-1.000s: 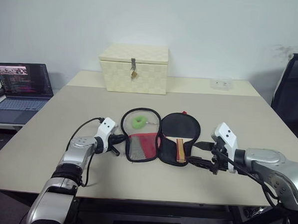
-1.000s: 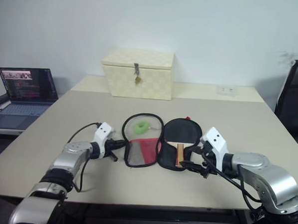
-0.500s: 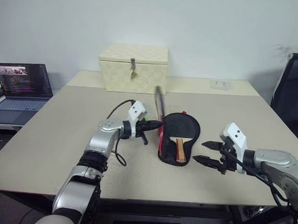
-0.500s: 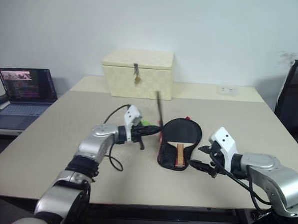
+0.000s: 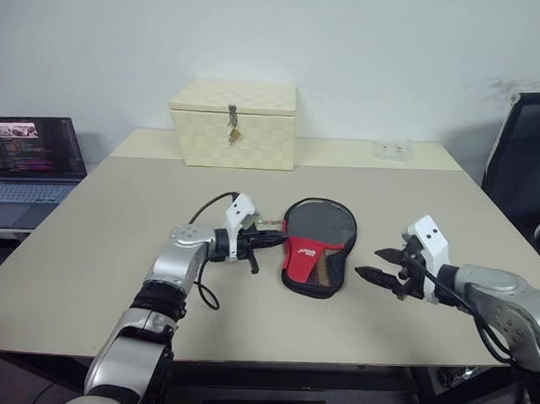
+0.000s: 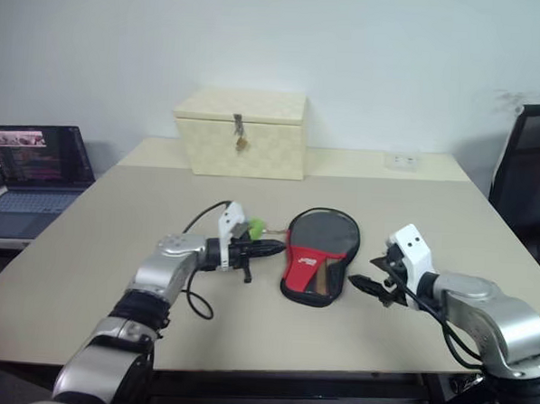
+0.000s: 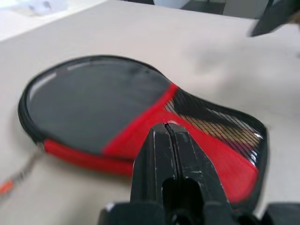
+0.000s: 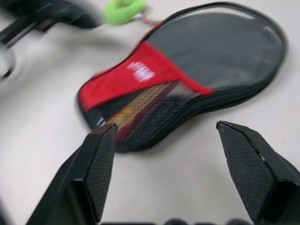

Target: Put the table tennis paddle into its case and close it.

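At the far left, beside the surface, an open laptop sits with its screen lit. Toward the back of the surface stands a cream woven box with a small latch on its front.

The left gripper reaches in from the left at a low angle, its black fingers clenched together with no gap between them. Their tips sit right at the left edge of the case; whether they pinch that edge or merely touch it cannot be told. Just behind the left gripper, a small green ring lies on the surface beside the case's upper left rim.

The case lies flat near the middle of the surface, its flap folded over so that the see-through window faces up and the red part with the white logo sits toward the near end. At that near end the edge is not sealed: mesh shows there, and through the mesh the light wooden handle of the table tennis paddle can be seen inside the case.

To the right, the right gripper hangs just off the case's right side, apart from it, its fingers released and spread wide with nothing between them. A black office chair stands at the far right, past the surface's edge.
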`<state>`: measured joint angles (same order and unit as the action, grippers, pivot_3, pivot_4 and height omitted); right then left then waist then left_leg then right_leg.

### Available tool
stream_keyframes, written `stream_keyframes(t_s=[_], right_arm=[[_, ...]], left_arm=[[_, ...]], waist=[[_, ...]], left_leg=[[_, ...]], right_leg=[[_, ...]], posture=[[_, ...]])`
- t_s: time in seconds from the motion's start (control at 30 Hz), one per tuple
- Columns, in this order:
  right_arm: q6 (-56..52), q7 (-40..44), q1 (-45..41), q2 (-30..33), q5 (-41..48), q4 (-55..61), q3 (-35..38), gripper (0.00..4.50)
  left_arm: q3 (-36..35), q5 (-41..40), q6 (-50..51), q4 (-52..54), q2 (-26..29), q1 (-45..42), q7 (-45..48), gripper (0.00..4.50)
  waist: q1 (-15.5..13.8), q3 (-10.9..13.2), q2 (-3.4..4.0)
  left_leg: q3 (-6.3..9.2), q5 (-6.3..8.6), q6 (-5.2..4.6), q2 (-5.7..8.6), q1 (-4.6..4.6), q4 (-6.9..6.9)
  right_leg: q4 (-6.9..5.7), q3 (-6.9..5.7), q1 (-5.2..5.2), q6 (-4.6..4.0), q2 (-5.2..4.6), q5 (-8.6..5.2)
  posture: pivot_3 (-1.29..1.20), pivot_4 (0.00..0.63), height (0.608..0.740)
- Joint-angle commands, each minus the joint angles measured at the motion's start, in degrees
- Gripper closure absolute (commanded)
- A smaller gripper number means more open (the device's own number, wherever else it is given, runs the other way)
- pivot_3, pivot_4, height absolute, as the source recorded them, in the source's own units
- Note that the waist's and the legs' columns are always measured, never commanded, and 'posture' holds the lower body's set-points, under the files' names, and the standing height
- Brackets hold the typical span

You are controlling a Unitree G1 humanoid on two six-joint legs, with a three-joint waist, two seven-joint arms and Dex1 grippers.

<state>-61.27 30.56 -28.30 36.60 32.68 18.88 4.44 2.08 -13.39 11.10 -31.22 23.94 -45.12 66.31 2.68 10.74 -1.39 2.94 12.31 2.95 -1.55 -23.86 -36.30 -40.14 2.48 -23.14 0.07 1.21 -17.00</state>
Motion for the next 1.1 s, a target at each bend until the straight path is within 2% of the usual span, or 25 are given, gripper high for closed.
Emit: stream_keyframes(t_s=[0.03, 0.2, 0.43, 0.7, 1.07, 1.1], right_arm=[[-1.01, -3.31, -3.13, -2.73, -0.61, -2.65, 0.95, 0.01], [1.02, -10.59, -8.1, -9.6, -6.35, -13.23, -1.33, 0.01], [3.3, -13.26, -10.4, -16.11, -9.59, -22.72, -1.37, 0.01], [4.04, -12.21, -11.33, -19.6, -11.45, -26.32, -4.08, 0.01], [6.42, -10.34, -13.1, -24.08, -14.65, -32.13, -7.66, 0.01], [6.56, -10.12, -13.46, -24.53, -14.75, -32.89, -7.55, 0.18]], left_arm=[[-2.69, -3.44, 2.59, 6.73, 3.03, 2.03, 1.53, 4.5], [-6.4, -9.32, 10.12, 17.42, 8.3, 9.68, 2.64, 4.5], [-9.24, -14.86, 16.43, 28.91, 11.81, 16.27, 0.93, 4.5], [-9.66, -16.22, 17.69, 31.86, 12.43, 17.45, -1.98, 4.5], [-8.94, -16.43, 17.48, 31.97, 12.67, 16.86, -3.35, 4.5], [-8.9, -16.4, 17.46, 31.98, 12.71, 16.86, -3.37, 4.5]], waist=[[-0.07, 0.0, 0.0], [0.29, 0.0, 0.01], [-0.07, 0.0, 0.01], [-0.14, -0.01, 0.01], [1.19, -0.06, -0.04], [1.31, -0.06, -0.04]], left_leg=[[0.02, 0.0, 0.0, -0.01, 0.0, 0.0], [0.01, 0.0, 0.0, -0.08, 0.0, 0.0], [0.07, 0.0, 0.0, -0.1, -0.03, 0.0], [0.03, 0.0, 0.0, -0.09, 0.0, 0.0], [-0.13, 0.0, 0.0, -0.07, 0.24, 0.0], [-0.18, 0.0, 0.0, -0.06, 0.31, 0.0]], right_leg=[[-0.01, 0.0, 0.0, -0.01, -0.01, 0.0], [-0.02, 0.03, 0.0, -0.01, -0.16, 0.0], [-0.02, 0.04, -0.01, -0.01, -0.26, -0.01], [-0.04, 0.02, -0.01, -0.02, -0.26, 0.0], [-0.27, 0.11, 0.0, -0.02, -0.18, -0.01], [-0.32, 0.16, 0.0, -0.01, -0.16, -0.01]], posture=[[0.0, 0.15, 0.74], [0.0, 0.15, 0.74], [0.0, 0.15, 0.74], [0.0, 0.15, 0.74], [0.0, 0.15, 0.74], [0.0, 0.15, 0.74]])
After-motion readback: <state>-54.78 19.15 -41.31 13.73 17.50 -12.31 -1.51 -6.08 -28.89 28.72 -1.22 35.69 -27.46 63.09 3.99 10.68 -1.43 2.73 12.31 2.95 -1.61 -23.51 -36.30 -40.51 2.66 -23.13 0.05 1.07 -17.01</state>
